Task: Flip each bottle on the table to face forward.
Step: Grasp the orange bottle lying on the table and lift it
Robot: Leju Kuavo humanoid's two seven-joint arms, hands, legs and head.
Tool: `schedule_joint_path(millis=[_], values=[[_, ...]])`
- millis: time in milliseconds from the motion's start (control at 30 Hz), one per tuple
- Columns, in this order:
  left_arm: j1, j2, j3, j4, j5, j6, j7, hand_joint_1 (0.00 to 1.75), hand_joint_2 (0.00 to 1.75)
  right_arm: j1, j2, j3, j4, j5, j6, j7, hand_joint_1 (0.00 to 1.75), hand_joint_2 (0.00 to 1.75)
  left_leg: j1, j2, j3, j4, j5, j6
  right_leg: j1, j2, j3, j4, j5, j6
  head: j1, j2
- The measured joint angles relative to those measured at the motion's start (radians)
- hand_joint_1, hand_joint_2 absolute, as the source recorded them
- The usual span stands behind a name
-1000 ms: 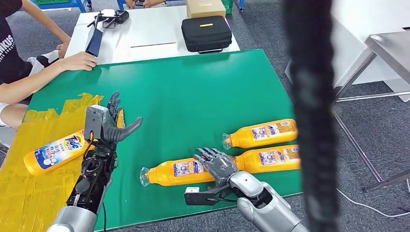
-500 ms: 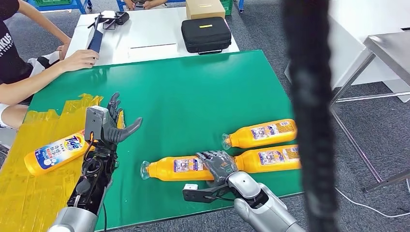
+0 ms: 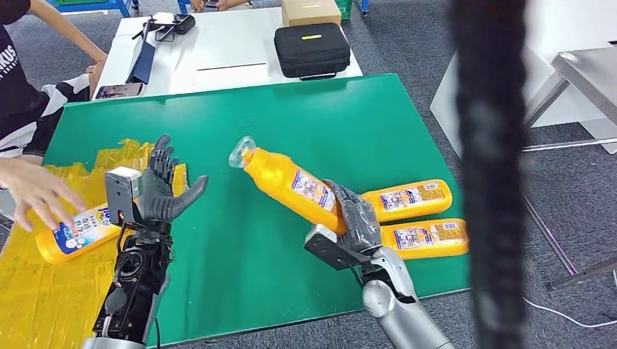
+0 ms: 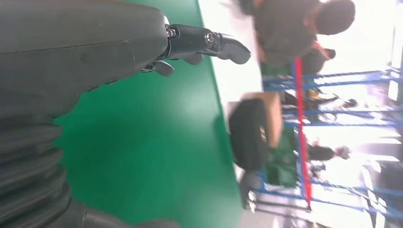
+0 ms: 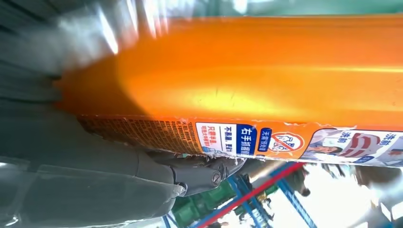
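Bottle [image 3: 287,185], orange, is held tilted above the green table [image 3: 291,123] by the right hand [image 3: 356,218], fingers grasping its lower body, while the left hand [image 3: 161,190] hovers with fingers released and spread.

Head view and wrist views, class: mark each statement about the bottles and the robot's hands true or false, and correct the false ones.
1. The right hand holds an orange bottle lifted off the green table. True.
2. The left hand grips a bottle. False: it holds nothing, fingers spread.
3. Two orange bottles lie beside the right hand. True.
4. The black case sits on the green table. False: it sits on the white table.
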Motion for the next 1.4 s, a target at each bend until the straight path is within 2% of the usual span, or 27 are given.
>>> schedule_joint_path(millis=[133,400,533,633,767,1133,1400], values=[[0.027,0.004,-0.04,-0.073,0.029,-0.017,0.007,0.0,1.75,0.022,0.015,-0.037,-0.028,-0.142,-0.06,-0.114,1.75,1.75,0.0,0.0,-0.001,0.0,0.0,0.0,0.0,0.0,-0.001,0.0,0.0,0.0,0.0,0.0],[0.038,0.007,-0.056,-0.096,0.055,-0.034,0.014,0.0,1.75,0.029,0.022,-0.052,-0.041,-0.181,-0.09,-0.143,1.75,1.75,0.0,0.0,-0.001,0.0,0.0,0.0,0.0,0.0,-0.001,0.0,0.0,0.0,0.0,0.0],[0.08,0.019,-0.117,-0.198,0.229,-0.15,0.043,0.0,1.75,0.039,0.045,-0.107,-0.074,-0.295,-0.164,-0.22,1.75,1.75,0.0,0.0,-0.001,0.0,0.0,0.0,0.0,0.0,-0.001,0.0,0.0,0.0,0.0,0.0],[0.095,0.027,-0.146,-0.244,0.347,-0.24,0.072,0.0,1.75,0.036,0.055,-0.127,-0.079,-0.333,-0.182,-0.247,1.75,1.75,0.0,0.0,-0.001,0.0,0.0,0.0,0.0,0.0,-0.001,0.0,0.0,0.0,0.0,0.0],[0.096,0.029,-0.175,-0.261,0.388,-0.277,0.095,0.0,1.75,0.021,0.062,-0.129,-0.079,-0.337,-0.186,-0.253,1.75,1.75,0.0,0.0,-0.001,0.0,0.0,0.0,0.0,0.0,-0.001,0.0,0.0,0.0,0.0,0.0],[0.091,0.029,-0.231,-0.264,0.404,-0.297,0.112,0.0,1.75,0.005,0.084,-0.126,-0.071,-0.312,-0.174,-0.266,1.75,1.75,0.0,0.0,-0.001,0.0,0.0,0.0,0.0,0.0,-0.002,0.0,0.0,0.0,0.0,0.0],[0.061,0.023,-0.291,-0.22,0.423,-0.314,0.112,0.0,1.75,-0.033,0.129,-0.041,-0.008,-0.213,-0.107,-0.24,1.75,1.75,0.0,0.0,-0.001,0.0,0.0,0.0,0.0,0.0,-0.002,0.0,0.0,0.0,0.0,0.0]])
